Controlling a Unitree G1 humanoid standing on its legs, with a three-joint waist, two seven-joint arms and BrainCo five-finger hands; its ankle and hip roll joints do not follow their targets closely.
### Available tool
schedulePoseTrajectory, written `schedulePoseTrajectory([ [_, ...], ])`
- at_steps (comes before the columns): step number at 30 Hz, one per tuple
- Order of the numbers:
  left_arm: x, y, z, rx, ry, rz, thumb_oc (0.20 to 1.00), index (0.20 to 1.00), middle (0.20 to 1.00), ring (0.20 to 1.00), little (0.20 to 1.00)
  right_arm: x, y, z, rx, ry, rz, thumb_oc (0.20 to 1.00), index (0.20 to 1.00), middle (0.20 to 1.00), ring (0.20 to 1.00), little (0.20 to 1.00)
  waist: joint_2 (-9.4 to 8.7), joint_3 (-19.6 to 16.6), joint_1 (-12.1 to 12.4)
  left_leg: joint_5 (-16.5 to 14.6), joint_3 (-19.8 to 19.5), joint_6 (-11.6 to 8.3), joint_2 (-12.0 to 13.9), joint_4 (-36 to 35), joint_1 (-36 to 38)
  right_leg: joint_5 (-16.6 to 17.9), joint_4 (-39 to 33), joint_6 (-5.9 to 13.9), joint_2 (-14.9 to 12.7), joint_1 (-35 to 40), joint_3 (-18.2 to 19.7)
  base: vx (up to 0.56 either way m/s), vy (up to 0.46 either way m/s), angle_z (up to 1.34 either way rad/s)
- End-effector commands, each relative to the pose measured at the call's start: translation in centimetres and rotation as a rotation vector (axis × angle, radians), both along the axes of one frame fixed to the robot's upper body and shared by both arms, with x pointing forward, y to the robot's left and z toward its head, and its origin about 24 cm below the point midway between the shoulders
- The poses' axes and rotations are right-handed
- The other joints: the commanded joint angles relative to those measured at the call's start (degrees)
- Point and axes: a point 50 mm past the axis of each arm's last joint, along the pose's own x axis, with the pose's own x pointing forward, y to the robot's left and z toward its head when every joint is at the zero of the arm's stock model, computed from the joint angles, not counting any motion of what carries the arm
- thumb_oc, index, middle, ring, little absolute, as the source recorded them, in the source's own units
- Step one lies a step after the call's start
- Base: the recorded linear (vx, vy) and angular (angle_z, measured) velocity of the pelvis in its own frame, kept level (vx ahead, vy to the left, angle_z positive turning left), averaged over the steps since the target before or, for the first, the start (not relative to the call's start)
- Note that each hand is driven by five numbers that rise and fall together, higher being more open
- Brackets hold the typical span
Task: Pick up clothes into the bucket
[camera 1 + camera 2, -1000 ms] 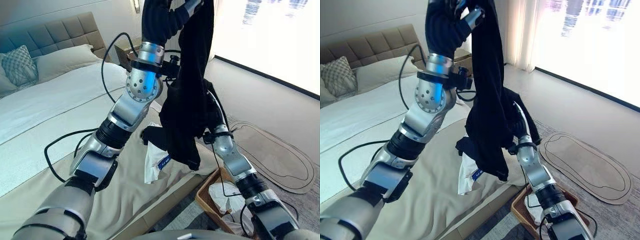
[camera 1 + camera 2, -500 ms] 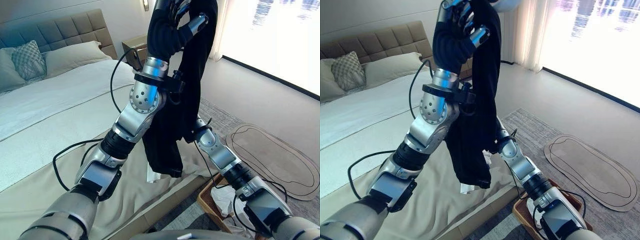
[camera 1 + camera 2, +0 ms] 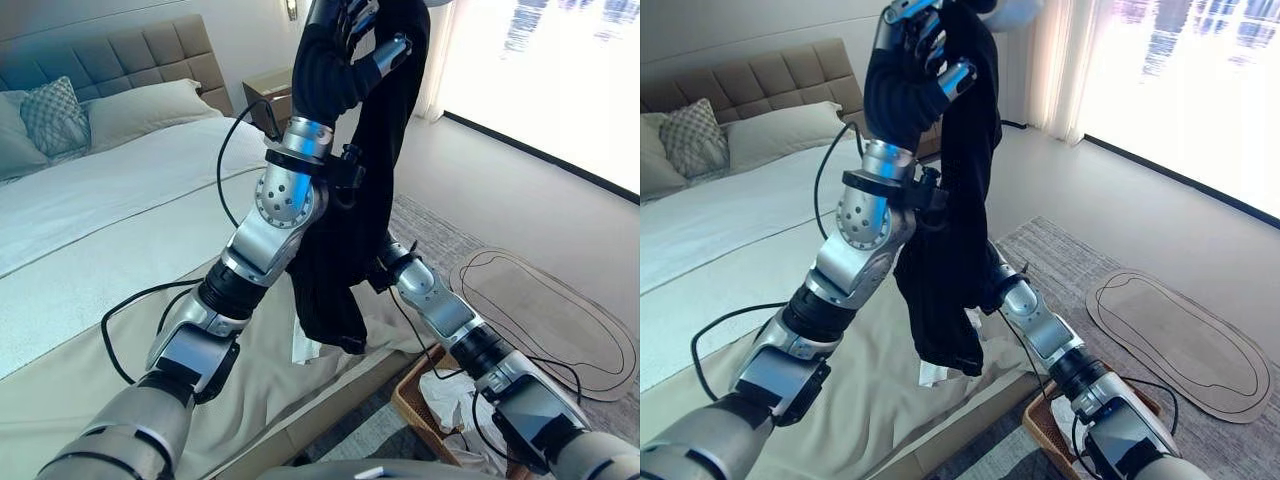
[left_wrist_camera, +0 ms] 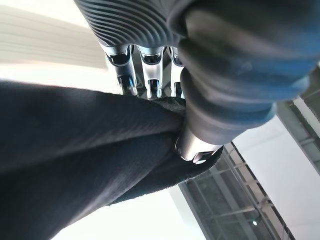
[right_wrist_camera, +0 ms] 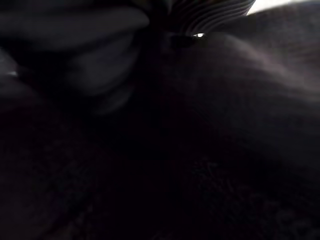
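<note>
Left hand (image 3: 352,22): raised high, fingers and thumb clamped on the black garment (image 3: 350,230).
Garment: hangs in a long drape above the bed's (image 3: 120,230) edge.
Right hand: buried behind the cloth; its grip cannot be judged.
Basket (image 3: 415,395): on the floor beside the bed, apparently holding pale clothing.

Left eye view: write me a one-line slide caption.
Left hand lifts a black garment high over the bed, beside the basket on the floor.
</note>
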Motion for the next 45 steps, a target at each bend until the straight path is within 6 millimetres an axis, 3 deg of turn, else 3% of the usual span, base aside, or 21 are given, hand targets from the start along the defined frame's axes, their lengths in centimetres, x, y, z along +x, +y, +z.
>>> schedulePoseTrajectory([
  [1, 0.2, 1.6, 2.2, -0.069, -0.075, 0.063, 0.200, 0.200, 0.200, 0.200, 0.200, 0.4, -0.9, 3.1, 0.181, -0.126, -0.047, 0.200, 0.200, 0.200, 0.200, 0.200, -2.16, -0.95, 0.59, -2.06, 0.29, 1.49, 0.11, 3.53, -2.35, 2.93, 1.43, 2.30, -2.54, -0.35, -1.68, 0.00, 0.000, 0.00],
  [5, 0.4, 2.7, 1.5, -0.073, -0.058, 0.096, 0.200, 0.200, 0.200, 0.200, 0.200, -0.2, -2.4, 2.7, 0.232, -0.117, -0.091, 0.200, 0.200, 0.200, 0.200, 0.200, -2.18, -0.94, 0.29, -2.03, 0.29, 1.47, 0.24, 3.37, -2.30, 2.88, 1.39, 2.24, -2.49, -0.39, -1.44, 0.00, 0.000, 0.00],
  [9, 1.0, 4.5, -0.9, -0.088, 0.018, 0.141, 0.200, 0.200, 0.200, 0.200, 0.200, -0.8, -4.1, 2.5, 0.342, -0.115, -0.153, 0.200, 0.200, 0.200, 0.200, 0.200, -2.38, -0.59, -0.14, -2.16, 0.60, 1.48, 0.34, 3.38, -2.08, 2.96, 1.56, 2.15, -2.50, -0.58, -1.21, 0.00, -0.002, -0.02],
  [16, 2.2, 7.6, -7.2, -0.117, 0.255, 0.216, 0.200, 0.200, 0.200, 0.200, 0.200, -1.7, -7.0, 4.3, 0.594, -0.215, -0.259, 0.200, 0.200, 0.200, 0.200, 0.200, -2.77, -0.22, -0.79, -2.36, 1.25, 1.41, 0.59, 3.37, -1.90, 2.92, 1.66, 2.03, -2.39, -0.91, -0.45, 0.00, -0.007, -0.07],
  [18, 2.3, 7.7, -8.2, -0.114, 0.294, 0.219, 0.200, 0.200, 0.200, 0.200, 0.200, -1.8, -7.1, 4.6, 0.614, -0.227, -0.262, 0.200, 0.200, 0.200, 0.200, 0.200, -2.86, -0.24, -0.81, -2.39, 1.30, 1.39, 0.60, 3.39, -1.88, 2.88, 1.69, 2.00, -2.37, -0.91, -0.35, 0.00, -0.008, -0.06],
  [19, 2.7, 7.4, -10.5, -0.092, 0.388, 0.213, 0.200, 0.200, 0.200, 0.200, 0.200, -2.2, -7.6, 5.5, 0.646, -0.277, -0.275, 0.200, 0.200, 0.200, 0.200, 0.200, -3.01, -0.21, -0.94, -2.43, 1.38, 1.34, 0.67, 3.40, -1.88, 2.81, 1.69, 1.97, -2.32, -0.92, -0.35, 0.00, -0.014, -0.06],
  [20, 2.7, 7.2, -11.5, -0.080, 0.426, 0.206, 0.200, 0.200, 0.200, 0.200, 0.200, -2.2, -8.0, 5.8, 0.666, -0.296, -0.286, 0.200, 0.200, 0.200, 0.200, 0.200, -3.08, -0.21, -1.03, -2.44, 1.40, 1.33, 0.67, 3.37, -1.87, 2.82, 1.68, 1.99, -2.30, -0.93, -0.33, 0.00, 0.000, 0.00],
  [21, 2.7, 7.2, -11.5, -0.079, 0.427, 0.205, 0.200, 0.200, 0.200, 0.200, 0.200, -2.3, -8.0, 5.8, 0.666, -0.296, -0.287, 0.200, 0.200, 0.200, 0.200, 0.200, -3.10, -0.26, -0.97, -2.44, 1.41, 1.33, 0.67, 3.37, -1.87, 2.82, 1.67, 2.00, -2.31, -0.92, -0.33, 0.00, 0.000, 0.00],
  [22, 2.8, 6.9, -13.9, -0.030, 0.513, 0.199, 0.200, 0.200, 0.200, 0.200, 0.200, -2.4, -8.7, 6.6, 0.698, -0.337, -0.305, 0.200, 0.200, 0.200, 0.200, 0.200, -3.24, -0.20, -1.02, -2.53, 1.39, 1.34, 0.71, 3.43, -1.84, 2.77, 1.73, 2.02, -2.30, -0.89, -0.32, 0.00, 0.000, 0.00],
  [24, 2.8, 6.5, -16.2, 0.032, 0.599, 0.185, 0.200, 0.200, 0.200, 0.200, 0.200, -2.5, -9.4, 7.4, 0.722, -0.380, -0.329, 0.200, 0.200, 0.200, 0.200, 0.200, -3.34, -0.26, -1.09, -2.55, 1.45, 1.36, 0.75, 3.36, -1.77, 2.78, 1.75, 2.03, -2.28, -0.93, -0.22, 0.00, 0.000, 0.00],
  [25, 2.8, 6.5, -16.2, 0.032, 0.599, 0.185, 0.200, 0.200, 0.200, 0.200, 0.200, -2.5, -9.4, 7.4, 0.722, -0.380, -0.329, 0.200, 0.200, 0.200, 0.200, 0.200, -3.34, -0.26, -1.07, -2.55, 1.45, 1.36, 0.75, 3.36, -1.77, 2.78, 1.75, 2.03, -2.28, -0.93, -0.22, 0.00, 0.000, 0.00],
  [26, 2.8, 6.5, -18.8, 0.074, 0.703, 0.178, 0.536, 0.536, 0.536, 0.536, 0.536, -2.5, -10.1, 8.3, 0.750, -0.419, -0.344, 0.200, 0.200, 0.200, 0.200, 0.200, -3.50, -0.26, -1.43, -2.64, 1.61, 1.37, 0.76, 3.34, -1.65, 2.80, 1.80, 2.02, -2.19, -1.05, -0.07, 0.00, 0.000, 0.00],
  [27, 2.8, 6.5, -19.6, 0.086, 0.734, 0.178, 0.849, 0.849, 0.849, 0.849, 0.849, -2.5, -10.4, 8.5, 0.762, -0.432, -0.352, 0.200, 0.200, 0.200, 0.200, 0.200, -3.53, -0.28, -1.53, -2.65, 1.68, 1.35, 0.76, 3.26, -1.57, 2.78, 1.81, 2.00, -2.15, -1.07, 0.00, 0.00, 0.000, 0.00],
  [28, 2.7, 6.6, -20.5, 0.099, 0.767, 0.182, 1.000, 1.000, 1.000, 1.000, 1.000, -2.6, -10.6, 9.0, 0.773, -0.452, -0.360, 0.200, 0.200, 0.200, 0.200, 0.200, -3.59, -0.32, -1.52, -2.65, 1.77, 1.34, 0.82, 3.22, -1.53, 2.80, 1.82, 2.00, -2.11, -1.11, 0.11, 0.01, -0.007, -0.04],
  [34, 1.7, 6.9, -25.0, 0.162, 0.940, 0.176, 1.000, 1.000, 1.000, 1.000, 1.000, -3.1, -13.9, 11.3, 0.755, -0.577, -0.458, 0.200, 0.200, 0.200, 0.200, 0.200, -4.01, -0.71, -1.98, -2.96, 2.24, 1.31, 1.02, 3.23, -1.22, 2.86, 1.89, 2.05, -1.81, -1.32, 0.75, 0.00, -0.003, -0.03],
  [40, 0.3, 8.0, -27.7, 0.129, 1.053, 0.184, 1.000, 1.000, 1.000, 1.000, 1.000, -4.2, -17.7, 13.1, 0.778, -0.700, -0.572, 0.200, 0.200, 0.200, 0.200, 0.200, -4.73, -0.76, -2.21, -2.55, 2.49, 1.30, 1.12, 3.33, -1.65, 3.29, 1.86, 1.94, -1.66, -1.93, 1.17, -0.01, -0.005, -0.04],
  [45, -0.8, 9.2, -29.9, 0.152, 1.130, 0.257, 1.000, 1.000, 1.000, 1.000, 1.000, -5.5, -21.5, 13.6, 0.789, -0.750, -0.683, 0.200, 0.200, 0.200, 0.200, 0.200, -5.43, -0.72, -2.57, -2.65, 2.87, 1.12, 1.39, 3.41, -1.67, 3.21, 1.96, 1.92, -1.26, -2.32, 1.68, -0.02, -0.005, -0.08],
])
